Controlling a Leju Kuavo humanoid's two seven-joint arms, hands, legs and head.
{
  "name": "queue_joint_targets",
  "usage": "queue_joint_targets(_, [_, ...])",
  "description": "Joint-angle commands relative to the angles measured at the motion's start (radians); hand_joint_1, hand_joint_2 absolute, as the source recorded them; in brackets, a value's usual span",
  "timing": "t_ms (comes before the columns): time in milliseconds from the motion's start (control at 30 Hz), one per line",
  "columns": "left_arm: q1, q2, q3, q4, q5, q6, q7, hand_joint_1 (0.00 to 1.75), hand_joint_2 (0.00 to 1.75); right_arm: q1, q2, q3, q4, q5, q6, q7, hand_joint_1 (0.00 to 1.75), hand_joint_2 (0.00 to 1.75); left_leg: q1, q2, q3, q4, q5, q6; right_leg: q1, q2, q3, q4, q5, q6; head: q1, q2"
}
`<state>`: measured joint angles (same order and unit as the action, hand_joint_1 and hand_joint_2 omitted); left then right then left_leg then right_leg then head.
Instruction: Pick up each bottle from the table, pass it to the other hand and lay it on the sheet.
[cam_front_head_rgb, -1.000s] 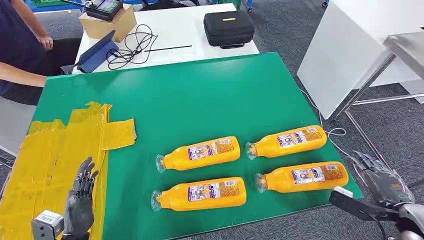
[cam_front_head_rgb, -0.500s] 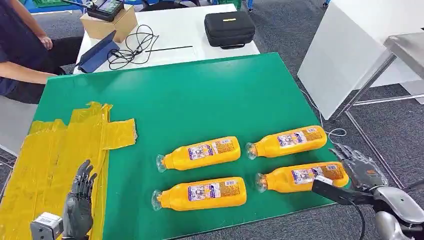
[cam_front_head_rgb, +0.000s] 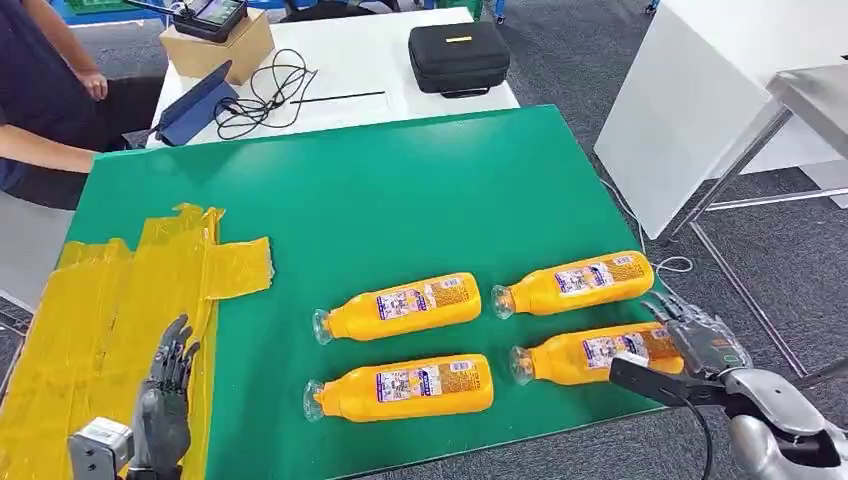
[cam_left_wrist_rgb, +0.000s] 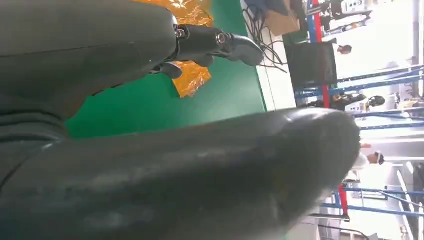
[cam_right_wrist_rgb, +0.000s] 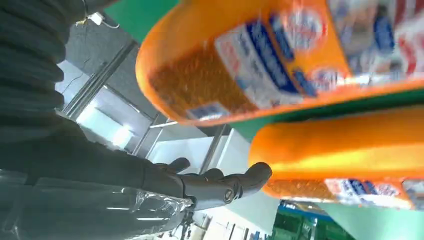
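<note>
Reaching with fingers spread and nothing held, the right hand (cam_front_head_rgb: 700, 340) was seen at the base of the nearest bottle (cam_front_head_rgb: 598, 354), which could be rolled off the green table (cam_front_head_rgb: 400, 190) edge if nudged; the left hand (cam_front_head_rgb: 165, 400) was held open over the yellow sheet (cam_front_head_rgb: 90, 310).

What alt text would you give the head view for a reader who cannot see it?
The right hand reaches with fingers apart over the base of the near right bottle, one of four orange bottles lying on a green table. The left hand hovers open over a yellow sheet.
</note>
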<state>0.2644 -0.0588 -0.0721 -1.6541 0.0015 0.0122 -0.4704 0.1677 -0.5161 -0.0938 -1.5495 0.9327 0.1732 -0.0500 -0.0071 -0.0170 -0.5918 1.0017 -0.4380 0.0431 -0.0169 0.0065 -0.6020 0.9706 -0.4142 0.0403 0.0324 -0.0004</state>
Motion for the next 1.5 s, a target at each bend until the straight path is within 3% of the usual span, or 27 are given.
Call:
queue_joint_targets(33, [-0.041,-0.017,0.029,0.043,-0.005,-0.006,0.012,0.0,0.0,-0.071,0.087,0.088,0.172,0.013,-0.01,0.021,0.0,1.75,0.003,0.003,0.006,-0.002,-0.002,-0.003,0.003,0.001,0.007,-0.004,0.0,-0.002,0.0,0.0])
queue_joint_targets(367, [-0.025,-0.027,0.036,0.026,-0.008,0.007,0.027,0.0,0.0,-0.073,0.102,0.16,0.319,0.056,0.089,0.019,0.0,1.75,0.004,0.002,0.006,-0.002,-0.002,-0.003,0.005,0.001,0.006,-0.004,0.0,-0.002,0.0,0.0])
queue_joint_targets(400, [-0.029,-0.028,0.035,0.027,-0.009,0.009,0.03,0.0,0.0,-0.083,0.102,0.169,0.343,0.062,0.091,0.018,0.38,1.75,0.005,0.003,0.009,-0.001,-0.003,-0.004,0.005,0.001,0.009,-0.004,-0.001,-0.002,0.001,0.0])
queue_joint_targets(433, [-0.035,-0.03,0.035,0.027,-0.01,0.013,0.033,0.0,0.0,-0.102,0.107,0.18,0.378,0.065,0.087,0.007,1.73,1.75,0.004,0.002,0.009,-0.002,-0.003,-0.005,0.005,0.002,0.008,-0.004,0.0,-0.002,0.0,0.0])
queue_joint_targets(667, [-0.002,-0.036,0.057,-0.025,-0.011,0.041,0.042,0.0,0.0,-0.236,0.135,0.253,0.547,0.103,0.05,-0.03,1.75,1.75,0.004,0.011,0.02,-0.001,-0.007,-0.002,0.006,0.009,0.018,-0.005,-0.001,-0.002,0.0,0.0])
queue_joint_targets(800, [0.005,-0.039,0.064,-0.028,-0.012,0.039,0.042,0.0,0.0,-0.24,0.126,0.252,0.543,0.103,0.041,-0.036,1.75,1.75,0.008,0.021,0.03,-0.002,-0.013,-0.002,0.009,0.019,0.027,-0.009,-0.002,-0.004,0.001,0.0])
queue_joint_targets(933, [0.021,-0.065,0.101,-0.045,-0.002,0.018,0.036,0.0,0.0,-0.181,0.091,0.222,0.417,0.095,0.024,-0.035,1.75,1.75,0.009,0.023,0.033,-0.001,-0.016,0.0,0.01,0.021,0.022,-0.011,-0.003,-0.004,0.001,0.0])
queue_joint_targets(1067, [0.046,-0.088,0.142,-0.037,0.006,-0.028,0.014,0.0,0.0,-0.013,0.05,0.116,0.149,0.033,0.071,-0.043,1.75,1.75,0.009,0.019,0.033,-0.002,-0.016,0.0,0.01,0.016,0.023,-0.012,-0.004,-0.004,0.001,0.0])
queue_joint_targets(1167, [0.046,-0.091,0.145,-0.032,0.007,-0.031,0.013,0.0,0.0,-0.005,0.052,0.108,0.135,0.025,0.072,-0.052,1.75,1.75,0.007,0.013,0.036,-0.002,-0.017,0.001,0.008,0.012,0.027,-0.012,-0.007,-0.003,0.001,0.0])
queue_joint_targets(1200, [0.044,-0.095,0.153,-0.021,0.013,-0.042,0.006,0.0,1.75,0.026,0.032,0.081,0.084,-0.024,0.074,-0.094,1.75,1.75,0.008,0.011,0.037,-0.002,-0.015,0.0,0.009,0.011,0.03,-0.013,-0.006,-0.001,0.001,0.0])
queue_joint_targets(1233, [0.042,-0.1,0.163,-0.012,0.015,-0.048,0.001,0.0,1.75,0.06,0.009,0.041,0.027,-0.087,0.078,-0.131,1.75,1.75,0.008,0.011,0.035,-0.003,-0.014,0.001,0.009,0.01,0.038,-0.014,-0.005,0.0,0.0,0.0])
queue_joint_targets(1333, [0.031,-0.113,0.186,0.0,0.017,-0.072,-0.016,0.0,1.75,0.198,-0.057,-0.161,-0.2,-0.26,0.149,-0.209,1.75,1.75,0.005,0.004,0.034,0.0,-0.014,0.002,0.006,0.001,0.037,-0.009,-0.01,0.0,0.0,0.0])
queue_joint_targets(1500, [0.033,-0.13,0.232,-0.009,0.074,-0.142,-0.047,0.0,1.75,0.327,-0.006,-0.573,-0.509,-0.579,0.338,-0.366,1.75,1.75,0.003,-0.006,0.021,0.002,-0.015,0.002,0.003,-0.009,0.027,-0.005,-0.013,0.003,0.0,0.0])
